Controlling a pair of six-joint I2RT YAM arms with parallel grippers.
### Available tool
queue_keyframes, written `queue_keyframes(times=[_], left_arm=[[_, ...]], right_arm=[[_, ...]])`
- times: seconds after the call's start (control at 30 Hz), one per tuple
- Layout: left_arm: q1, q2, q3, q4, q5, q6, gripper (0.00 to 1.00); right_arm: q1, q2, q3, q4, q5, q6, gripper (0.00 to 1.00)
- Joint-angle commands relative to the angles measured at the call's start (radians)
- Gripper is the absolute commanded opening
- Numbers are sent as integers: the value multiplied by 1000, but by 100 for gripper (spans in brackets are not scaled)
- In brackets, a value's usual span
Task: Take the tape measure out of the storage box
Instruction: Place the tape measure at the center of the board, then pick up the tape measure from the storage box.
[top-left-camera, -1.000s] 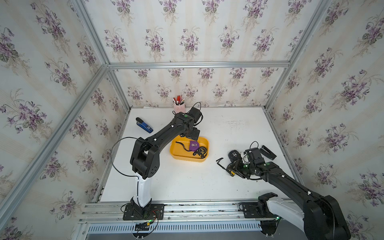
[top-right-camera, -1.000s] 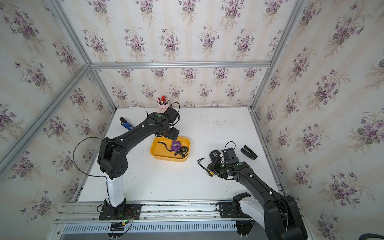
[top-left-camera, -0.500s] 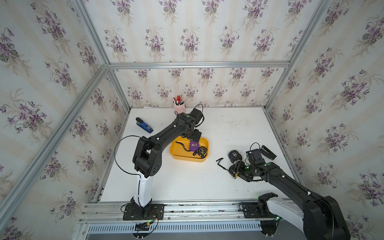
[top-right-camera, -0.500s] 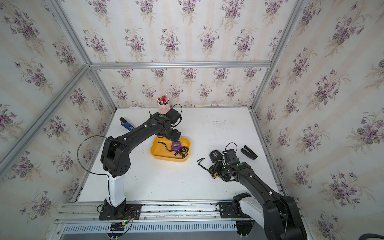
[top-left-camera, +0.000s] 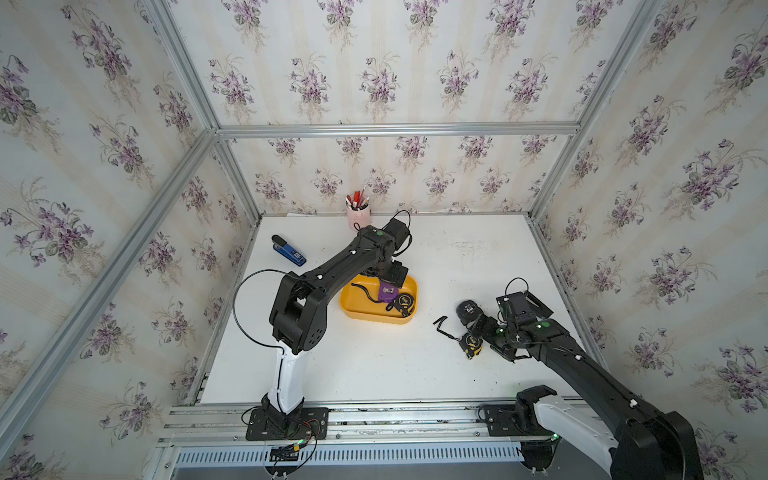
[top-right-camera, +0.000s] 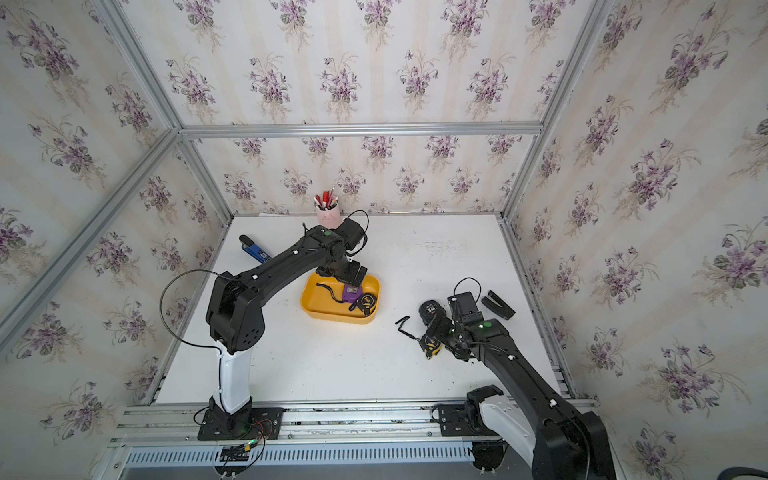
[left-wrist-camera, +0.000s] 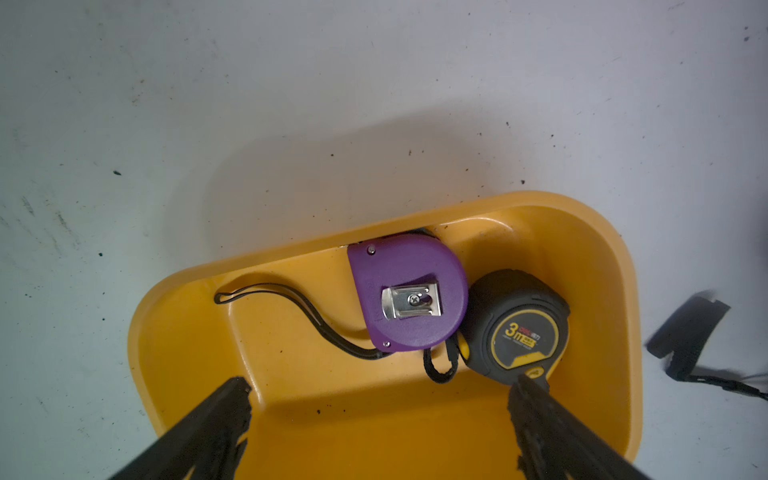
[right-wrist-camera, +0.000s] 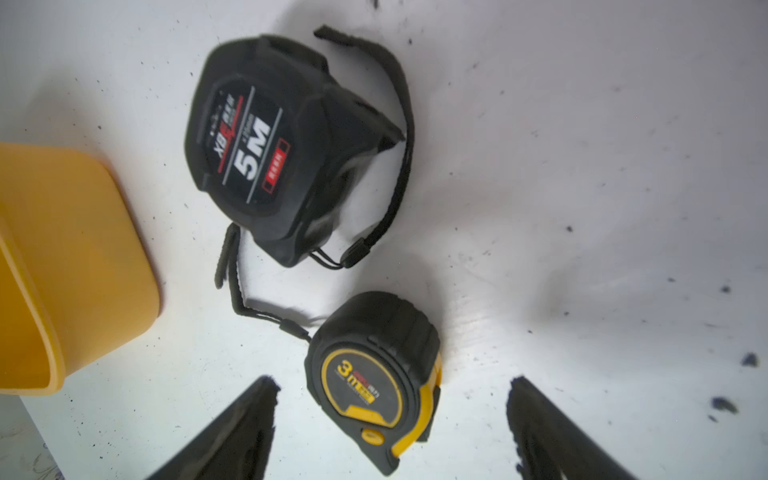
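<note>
Hovering over the storage box (left-wrist-camera: 602, 257), the left gripper (left-wrist-camera: 382, 381) stands wide open and empty. The purple tape measure (left-wrist-camera: 409, 291) lies almost centred ahead of the gap between its fingers, flat with its belt clip up, against the box wall. A black-and-yellow tape measure (left-wrist-camera: 519, 324) sits just beside it in the corner, straight ahead of one fingertip, so a plain descent probably risks clipping it. The right gripper (right-wrist-camera: 392, 380), well apart from the box, is spread open around a second black-and-yellow tape measure (right-wrist-camera: 374, 345), gripping nothing. That one lies on the table (right-wrist-camera: 582, 166) near a black 5M tape measure (right-wrist-camera: 257, 145).
</note>
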Motion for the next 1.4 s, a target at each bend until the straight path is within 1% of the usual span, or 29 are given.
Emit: queue_keyframes(times=[0.0,0.17,0.27,0.5,0.7,0.93,1.13,1.37], left_arm=[[-4,19,12,-9,21,-27,100],[-6,62,24,-4,16,-39,100],[-5,88,40,4,15,-58,100],[-8,150,98,-21,-39,-170,100],[-16,169,82,-8,-50,-249,100],[-29,170,34,16,-62,-308,100],[-29,173,-10,62,-64,-336,100],[-29,203,-14,73,-61,-347,100]], right_arm=[[0,-25,34,-37,59,-12,90],[0,-105,65,-23,96,-16,90],[0,-121,71,-23,100,-16,90],[0,-132,65,-6,90,-13,90],[0,-119,68,9,86,-22,90],[0,-116,58,30,80,-21,90],[0,-120,52,47,64,-21,90],[0,-122,49,52,56,-19,90]])
